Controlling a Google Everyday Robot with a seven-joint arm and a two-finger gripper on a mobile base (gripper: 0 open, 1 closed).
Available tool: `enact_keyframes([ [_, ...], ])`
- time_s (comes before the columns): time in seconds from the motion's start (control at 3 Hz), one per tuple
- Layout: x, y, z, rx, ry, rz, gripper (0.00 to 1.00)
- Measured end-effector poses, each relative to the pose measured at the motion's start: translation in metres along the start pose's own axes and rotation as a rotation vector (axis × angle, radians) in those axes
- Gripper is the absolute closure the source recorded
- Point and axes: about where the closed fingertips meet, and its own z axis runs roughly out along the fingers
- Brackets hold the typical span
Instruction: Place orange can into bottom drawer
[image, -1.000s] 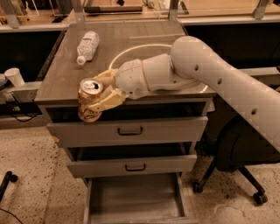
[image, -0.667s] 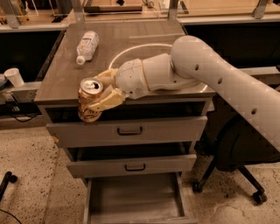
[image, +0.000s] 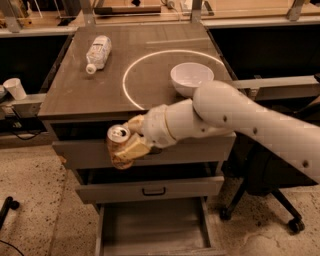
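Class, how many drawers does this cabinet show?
3. The top drawer is behind the gripper, whose jaws hold the can; the middle drawer is below it; the bottom drawer, lowest, is pulled open.

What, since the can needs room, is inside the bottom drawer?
The bottom drawer shows bare grey floor; the middle drawer covers its back. The gripper holds the orange can higher up.
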Motion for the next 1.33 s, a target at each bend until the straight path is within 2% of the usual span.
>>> enact_keyframes([
  [0.33,0.043,0.022,-0.009,0.109,0.051,0.063,1.00],
  [0.67,0.056,0.025,-0.011,0.136,0.064,0.079,1.00],
  [1.0,0.085,0.027,0.002,0.130,0.061,0.124,1.00],
  [1.33,0.144,0.047,0.033,0.083,0.011,0.090,1.00],
])
